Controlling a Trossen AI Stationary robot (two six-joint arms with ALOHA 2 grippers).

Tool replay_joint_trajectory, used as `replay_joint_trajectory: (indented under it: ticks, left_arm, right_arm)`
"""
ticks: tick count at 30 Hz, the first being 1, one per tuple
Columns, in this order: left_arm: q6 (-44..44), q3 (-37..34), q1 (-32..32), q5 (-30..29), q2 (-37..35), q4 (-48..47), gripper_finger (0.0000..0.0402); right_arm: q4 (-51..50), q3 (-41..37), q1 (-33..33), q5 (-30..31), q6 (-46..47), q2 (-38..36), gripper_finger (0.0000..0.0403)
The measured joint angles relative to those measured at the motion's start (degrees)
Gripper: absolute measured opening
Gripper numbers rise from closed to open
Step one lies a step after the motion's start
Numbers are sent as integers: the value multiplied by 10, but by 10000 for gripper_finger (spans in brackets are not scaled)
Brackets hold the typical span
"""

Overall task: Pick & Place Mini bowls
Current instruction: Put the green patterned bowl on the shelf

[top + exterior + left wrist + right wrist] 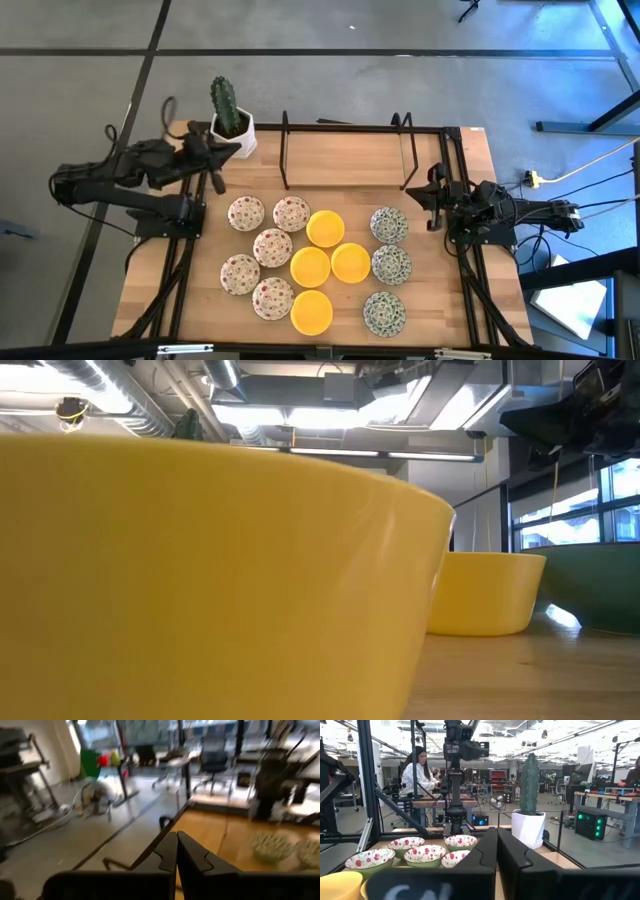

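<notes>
The mini bowls lie in a cluster on the wooden table (440,320): several cream ones with red flowers (272,247) on the left, several plain yellow ones (310,266) in the middle, three white ones with a grey-green pattern (391,264) on the right. All rest on their bases. My left gripper (228,152) is raised over the table's far left corner, beside the cactus pot; its fingers are shut and empty (176,845). My right gripper (432,195) waits at the table's right edge, shut and empty (496,840), facing the red-flowered bowls (425,854).
A cactus in a white faceted pot (232,125) stands at the far left corner. A black wire rack (345,150) stands along the far edge. A yellow bowl (200,580) fills most of the low view. A person (417,770) stands in the room beyond the table.
</notes>
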Motion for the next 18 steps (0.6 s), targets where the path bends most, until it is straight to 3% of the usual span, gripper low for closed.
replay_joint_trajectory:
  ticks: [7,13,18]
  left_arm:
    - [-46,55,-1,71,80,-176,2]
    - [-126,52,0,25,129,-296,1]
    - [-167,52,0,-8,158,-336,13]
  right_arm:
    - [0,0,0,0,1,0,27]
    - [3,0,0,1,24,0,28]
    - [7,0,0,1,40,0,28]
